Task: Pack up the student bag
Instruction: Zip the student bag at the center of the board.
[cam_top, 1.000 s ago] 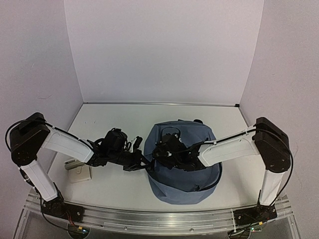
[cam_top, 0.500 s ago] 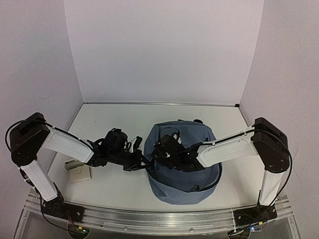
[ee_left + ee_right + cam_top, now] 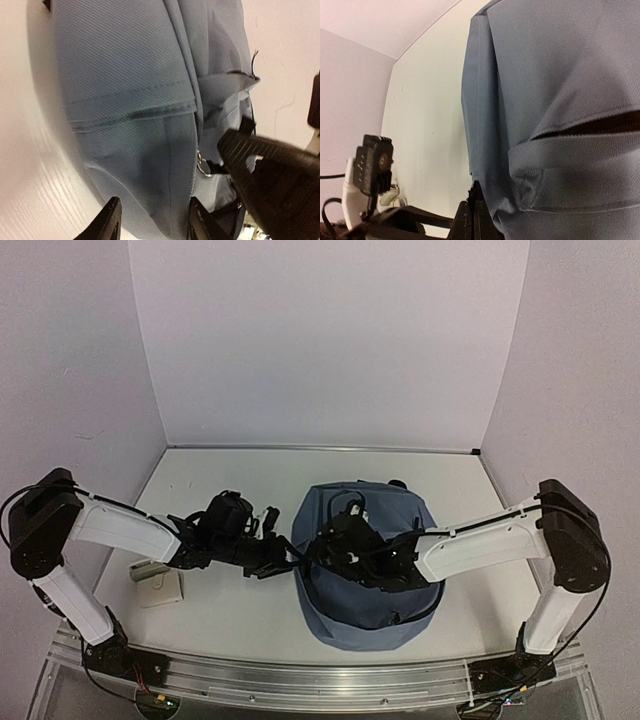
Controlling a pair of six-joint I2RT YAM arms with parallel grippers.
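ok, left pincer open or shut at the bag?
Open. In the left wrist view the left pincer has its fingertips apart, with student bag fabric in the gap. Whether they touch it: cannot tell.

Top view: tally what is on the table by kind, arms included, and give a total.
Student bag: 1
Robot arms: 2 (left arm, right arm)
Pale flat item by the left arm: 1, too small to identify
Grey oblong item behind it: 1
Total: 5

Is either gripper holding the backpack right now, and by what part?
Left gripper stands open beside the backpack, holding nothing. Right gripper is shut at its side seam; whether fabric is pinched cannot be told.
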